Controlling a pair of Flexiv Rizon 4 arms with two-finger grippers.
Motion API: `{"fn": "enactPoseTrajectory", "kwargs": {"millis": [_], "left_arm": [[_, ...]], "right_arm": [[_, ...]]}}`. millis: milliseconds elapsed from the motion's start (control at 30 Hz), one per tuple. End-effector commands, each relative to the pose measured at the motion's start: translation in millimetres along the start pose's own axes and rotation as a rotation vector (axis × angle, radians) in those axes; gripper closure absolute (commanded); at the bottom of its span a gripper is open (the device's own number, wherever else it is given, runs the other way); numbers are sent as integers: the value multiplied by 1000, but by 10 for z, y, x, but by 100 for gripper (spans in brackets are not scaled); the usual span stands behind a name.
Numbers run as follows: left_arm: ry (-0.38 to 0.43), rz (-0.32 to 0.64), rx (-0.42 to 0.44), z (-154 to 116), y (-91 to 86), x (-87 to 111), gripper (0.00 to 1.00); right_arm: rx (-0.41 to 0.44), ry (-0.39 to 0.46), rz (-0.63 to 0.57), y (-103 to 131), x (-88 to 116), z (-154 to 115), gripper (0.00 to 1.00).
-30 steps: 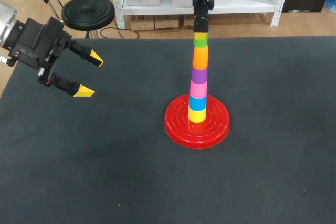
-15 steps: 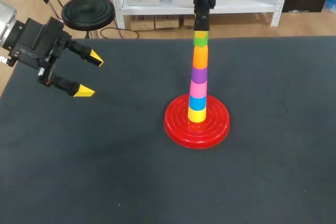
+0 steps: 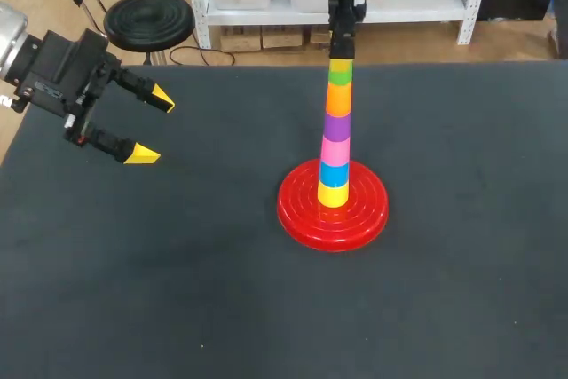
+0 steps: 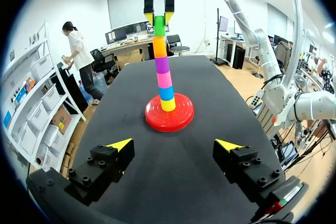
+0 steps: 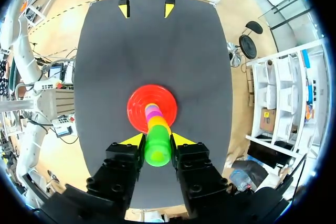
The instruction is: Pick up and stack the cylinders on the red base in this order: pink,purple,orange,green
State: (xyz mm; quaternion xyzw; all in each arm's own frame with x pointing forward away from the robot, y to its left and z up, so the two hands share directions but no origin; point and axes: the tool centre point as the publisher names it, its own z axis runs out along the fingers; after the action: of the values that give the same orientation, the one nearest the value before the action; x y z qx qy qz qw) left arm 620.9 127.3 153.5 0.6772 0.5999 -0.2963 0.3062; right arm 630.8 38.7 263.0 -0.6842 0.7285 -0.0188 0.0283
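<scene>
Left gripper (image 3: 153,127) stays spread wide over the table's (image 3: 177,290) left side. Green cylinder (image 3: 340,75) sits atop the orange cylinder (image 3: 338,98) above the red base (image 3: 297,215), still pinched by the right gripper (image 5: 157,141), whose arm has edged slightly rightward.

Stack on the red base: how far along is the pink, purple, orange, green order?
Done: pink, purple and orange sit in order on the red base, above a yellow cylinder and a blue cylinder. In hand: the green cylinder sits on the orange, the right gripper shut on it. Left: release it and back away. The left gripper hangs open, aside.
</scene>
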Motion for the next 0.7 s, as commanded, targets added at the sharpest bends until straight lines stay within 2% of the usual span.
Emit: {"fn": "enactPoseTrajectory", "kwargs": {"millis": [33,700], "left_arm": [[-2,3,-4,2,-13,9,0],[-2,3,-4,2,-13,9,0]], "right_arm": [[-3,0,0,-14,-8,14,100],[-54,-11,2,-142,31,47,100]]}}
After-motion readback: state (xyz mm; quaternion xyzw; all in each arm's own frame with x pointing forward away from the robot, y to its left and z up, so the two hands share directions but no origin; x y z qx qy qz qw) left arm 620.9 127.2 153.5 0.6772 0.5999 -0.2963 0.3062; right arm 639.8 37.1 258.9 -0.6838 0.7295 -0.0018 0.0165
